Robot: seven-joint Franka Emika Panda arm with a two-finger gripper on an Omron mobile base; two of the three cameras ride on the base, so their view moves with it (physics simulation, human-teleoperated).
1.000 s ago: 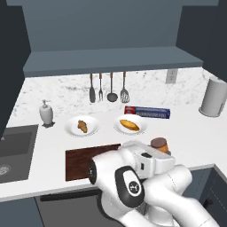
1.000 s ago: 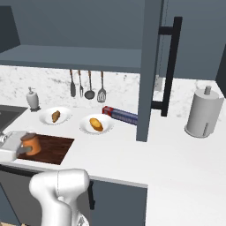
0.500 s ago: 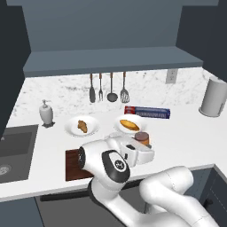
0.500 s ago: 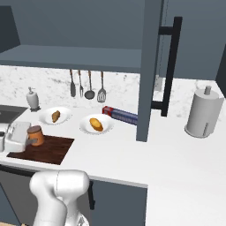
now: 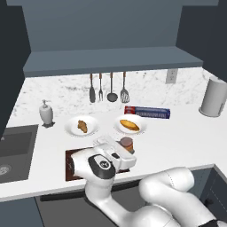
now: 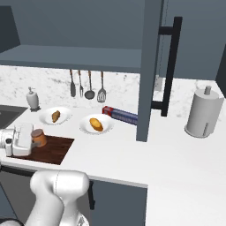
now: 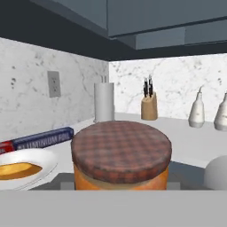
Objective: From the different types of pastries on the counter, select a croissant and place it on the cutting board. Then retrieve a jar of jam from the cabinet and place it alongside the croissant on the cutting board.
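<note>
Change: you are swinging the jar (image 6: 38, 137) leftward over the board (image 6: 55, 149) since a second ago.
Gripper (image 6: 32, 139): fingers are clamping the jar.
Croissant (image 5: 82, 126): sitting at 11 o'clock, unmoved.

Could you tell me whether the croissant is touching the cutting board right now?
Apart: the left base view shows the croissant lying on a white plate, with bare counter between that plate and the cutting board.
</note>
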